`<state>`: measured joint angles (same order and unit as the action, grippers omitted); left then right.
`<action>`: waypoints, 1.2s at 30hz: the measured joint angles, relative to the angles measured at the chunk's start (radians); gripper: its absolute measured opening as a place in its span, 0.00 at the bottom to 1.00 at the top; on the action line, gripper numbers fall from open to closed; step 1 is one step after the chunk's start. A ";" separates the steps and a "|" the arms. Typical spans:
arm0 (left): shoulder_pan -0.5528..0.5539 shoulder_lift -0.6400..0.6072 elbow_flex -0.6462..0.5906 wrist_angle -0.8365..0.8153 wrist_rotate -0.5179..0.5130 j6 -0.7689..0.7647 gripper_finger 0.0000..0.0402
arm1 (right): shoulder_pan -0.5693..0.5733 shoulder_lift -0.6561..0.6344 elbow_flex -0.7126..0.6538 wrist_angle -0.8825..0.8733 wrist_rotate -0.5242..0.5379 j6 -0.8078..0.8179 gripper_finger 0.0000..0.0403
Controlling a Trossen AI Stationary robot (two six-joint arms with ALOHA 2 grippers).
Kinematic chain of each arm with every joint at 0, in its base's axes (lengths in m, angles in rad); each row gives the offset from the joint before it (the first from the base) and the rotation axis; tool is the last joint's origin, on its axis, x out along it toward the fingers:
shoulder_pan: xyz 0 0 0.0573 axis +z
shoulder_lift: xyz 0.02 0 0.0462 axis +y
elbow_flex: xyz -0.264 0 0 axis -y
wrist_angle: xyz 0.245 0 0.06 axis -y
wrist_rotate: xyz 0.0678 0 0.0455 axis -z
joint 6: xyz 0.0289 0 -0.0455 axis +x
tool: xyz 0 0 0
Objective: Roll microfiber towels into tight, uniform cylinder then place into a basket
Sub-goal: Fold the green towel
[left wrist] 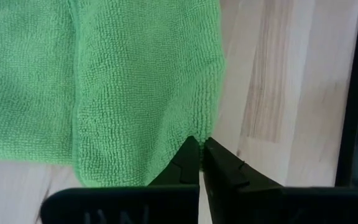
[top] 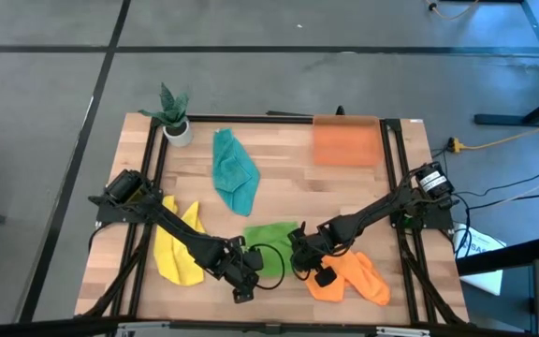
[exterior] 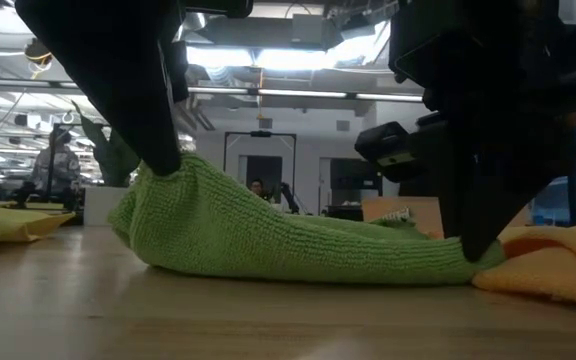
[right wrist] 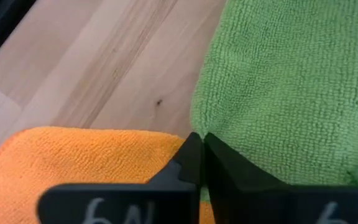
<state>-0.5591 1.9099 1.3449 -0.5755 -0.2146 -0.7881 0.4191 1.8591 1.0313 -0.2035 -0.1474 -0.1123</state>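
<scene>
The bright green towel (top: 271, 236) lies crumpled near the table's front middle; in the low view the green towel (exterior: 268, 235) is a low mound. My left gripper (top: 247, 270) is shut on its left end, and my right gripper (top: 299, 260) is shut on its right end. The orange towel (top: 352, 277) lies just right of the green one, touching it. The yellow towel (top: 178, 249) lies at the left and the teal towel (top: 233, 172) farther back. The orange basket (top: 346, 141) stands at the far right. My left gripper pinches the green towel's edge near a corner (left wrist: 194, 127) between its two fingers, slanting down from the near left. That end (exterior: 173, 175) is raised off the table; the rest slopes down onto the wood. How many layers it holds, I cannot tell. My right gripper pinches the green towel's edge (right wrist: 199, 127) between its two fingers, beside the orange towel (right wrist: 86, 162). The fingers slant down from the right. That end (exterior: 463, 262) stays low at the table top.
A small potted plant (top: 174, 116) stands at the far left corner. Black frame rails (top: 393, 164) run along the table's left and right sides. Bare wood (top: 279, 178) lies between the green towel and the basket.
</scene>
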 joint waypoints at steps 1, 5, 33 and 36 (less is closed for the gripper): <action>0.000 0.000 0.000 -0.001 0.000 -0.012 0.00 | 0.000 0.000 0.000 0.000 0.000 -0.001 0.02; -0.004 0.000 0.000 -0.042 0.012 -0.075 0.00 | -0.021 -0.007 0.000 -0.009 -0.036 0.004 0.02; 0.016 -0.008 0.000 -0.280 -0.141 -0.484 0.00 | -0.226 -0.071 0.001 0.005 -0.058 0.400 0.00; 0.019 -0.008 0.000 -0.304 -0.208 -0.580 0.00 | -0.240 -0.071 0.001 -0.005 -0.004 0.433 0.00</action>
<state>-0.5401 1.9022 1.3445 -0.8797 -0.4222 -1.3681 0.1791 1.7882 1.0325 -0.2090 -0.1512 0.3205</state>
